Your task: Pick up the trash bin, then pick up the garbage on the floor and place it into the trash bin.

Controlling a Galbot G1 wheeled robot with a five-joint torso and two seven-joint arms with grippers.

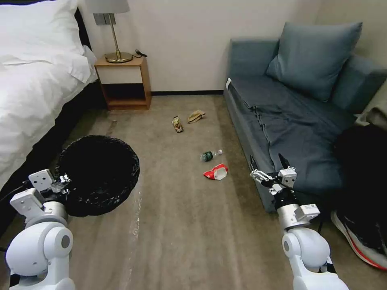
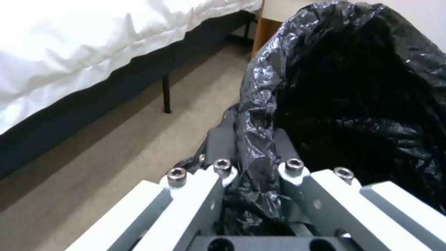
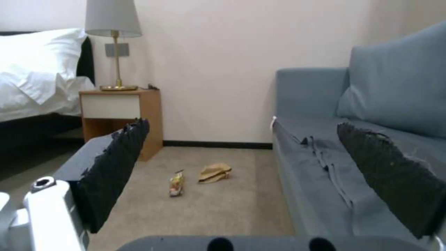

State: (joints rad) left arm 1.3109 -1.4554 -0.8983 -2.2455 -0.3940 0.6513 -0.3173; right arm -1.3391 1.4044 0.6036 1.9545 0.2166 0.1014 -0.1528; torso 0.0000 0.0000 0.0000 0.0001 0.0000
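Note:
The trash bin (image 1: 98,173), lined with a crinkly black bag, hangs at the lower left with my left gripper (image 1: 64,180) shut on its near rim; the left wrist view shows the bag's rim (image 2: 253,139) pinched between the fingers. On the carpet lie pieces of garbage: a red-and-white wrapper (image 1: 216,172), a clear bottle with a green label (image 1: 209,155), a brown-gold snack wrapper (image 1: 177,124) and crumpled tan paper (image 1: 196,116). My right gripper (image 1: 268,167) stands open in the air beside the sofa, with nothing between its pads (image 3: 116,164).
A bed (image 1: 28,88) runs along the left and a wooden nightstand (image 1: 125,82) with a lamp stands by the wall. A blue sofa (image 1: 298,121) lines the right. A red-soled sneaker (image 1: 358,241) lies at the lower right. Carpet (image 1: 181,225) stretches open ahead.

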